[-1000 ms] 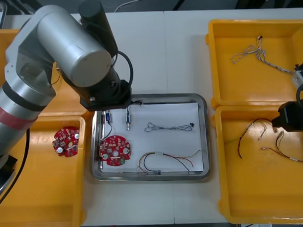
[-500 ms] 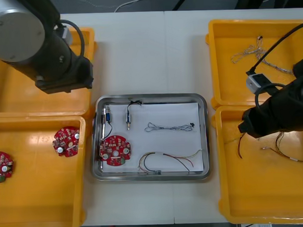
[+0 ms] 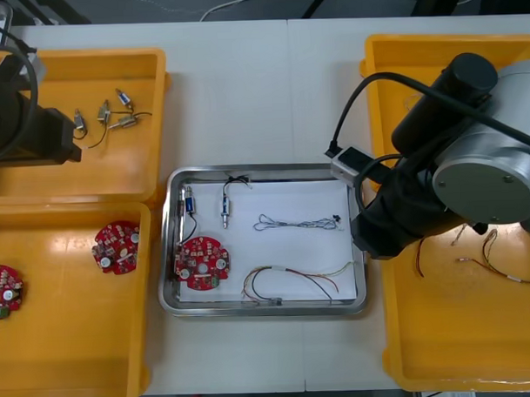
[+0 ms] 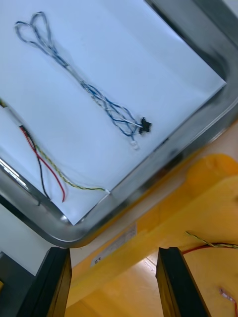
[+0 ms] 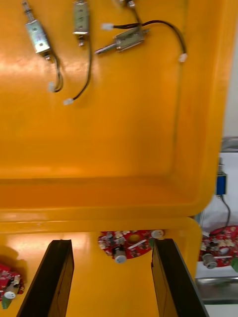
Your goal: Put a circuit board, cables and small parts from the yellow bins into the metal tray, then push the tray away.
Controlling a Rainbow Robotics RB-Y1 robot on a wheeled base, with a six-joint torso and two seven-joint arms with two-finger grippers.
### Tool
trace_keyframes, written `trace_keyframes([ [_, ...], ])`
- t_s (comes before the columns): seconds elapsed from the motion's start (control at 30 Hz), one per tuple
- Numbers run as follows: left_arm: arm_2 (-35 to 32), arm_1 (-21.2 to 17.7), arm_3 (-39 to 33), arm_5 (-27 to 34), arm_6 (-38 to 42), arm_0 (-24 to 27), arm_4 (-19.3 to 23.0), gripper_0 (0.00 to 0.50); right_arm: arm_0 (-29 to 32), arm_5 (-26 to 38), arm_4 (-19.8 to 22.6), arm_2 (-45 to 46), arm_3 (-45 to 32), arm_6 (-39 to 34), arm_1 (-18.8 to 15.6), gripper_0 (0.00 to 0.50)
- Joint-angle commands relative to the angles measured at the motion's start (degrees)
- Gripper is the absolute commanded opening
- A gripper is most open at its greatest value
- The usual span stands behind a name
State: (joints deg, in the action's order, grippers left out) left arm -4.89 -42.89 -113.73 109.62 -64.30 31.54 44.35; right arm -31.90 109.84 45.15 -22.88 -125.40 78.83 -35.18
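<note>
Room around the metal tray (image 3: 264,170), white inside and lying at the centre of the front view, is tight at the sides. Its left rim runs just beside the lower left bin (image 3: 70,345) and its right rim just beside the lower right bin (image 3: 461,331). Bare table (image 3: 261,94) lies open above it, between the upper left bin (image 3: 133,168) and the upper right bin (image 3: 408,67), and a narrower strip lies below. The tray holds one circuit board (image 3: 201,263) at its lower left, two small metal parts (image 3: 224,209) side by side at its upper left, one twisted blue and white cable (image 3: 296,222) across the middle and one red and yellow cable (image 3: 294,280) along its lower edge. Two spare boards (image 3: 117,247) lie in the lower left bin, and four loose parts (image 3: 103,111), as far as can be counted, lie in the upper left bin. A spare twisted cable (image 3: 444,95) lies in the upper right bin and spare red and yellow cables (image 3: 476,243) in the lower right. The right gripper (image 4: 111,282) hangs where the tray's right rim meets the lower right bin, its fingers wide apart with nothing between them; its wrist view picks out the black plug (image 4: 145,126) at the twisted cable's end. The left gripper (image 5: 114,277), also spread wide and empty, hovers over the wall shared by the two left bins, and its wrist view shows the wire tails on the loose parts. The left arm (image 3: 19,129) sits at the upper left of the front view.
</note>
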Motion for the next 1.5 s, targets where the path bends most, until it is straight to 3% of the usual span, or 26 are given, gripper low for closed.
trace_keyframes([
  [0.03, -4.25, -2.02, -2.72, 0.38, -6.62, -4.47, -3.13, 0.5, -5.9, 0.16, 0.38, -7.36, -1.96, 3.08, -1.38, 0.5],
  [0.23, -8.47, 0.44, -2.9, 0.38, -7.24, -8.07, -5.94, 0.5, -8.89, 0.16, 0.29, -14.21, -1.96, 3.87, -0.5, 0.5],
  [0.53, -8.65, 3.78, -3.6, 0.38, -9.0, -9.56, -12.27, 0.5, -10.56, -4.02, 0.03, -23.44, -2.05, 4.31, 0.64, 0.5],
  [0.8, -8.65, 5.01, -3.6, 0.38, -12.6, -9.56, -12.09, 0.5, -14.77, -4.64, -2.35, -32.06, -0.73, 4.75, 3.63, 0.5],
  [1.1, -8.82, 5.71, -3.6, 0.38, -13.48, -9.56, -10.86, 0.5, -19.34, -8.24, -5.86, -39.97, 6.83, 4.84, 10.48, 0.5],
  [1.5, -9.44, 5.63, -3.6, 0.38, -12.51, -9.65, -9.63, 0.5, -19.61, -21.25, -9.29, -47.7, 9.29, 4.75, 10.48, 0.5],
])
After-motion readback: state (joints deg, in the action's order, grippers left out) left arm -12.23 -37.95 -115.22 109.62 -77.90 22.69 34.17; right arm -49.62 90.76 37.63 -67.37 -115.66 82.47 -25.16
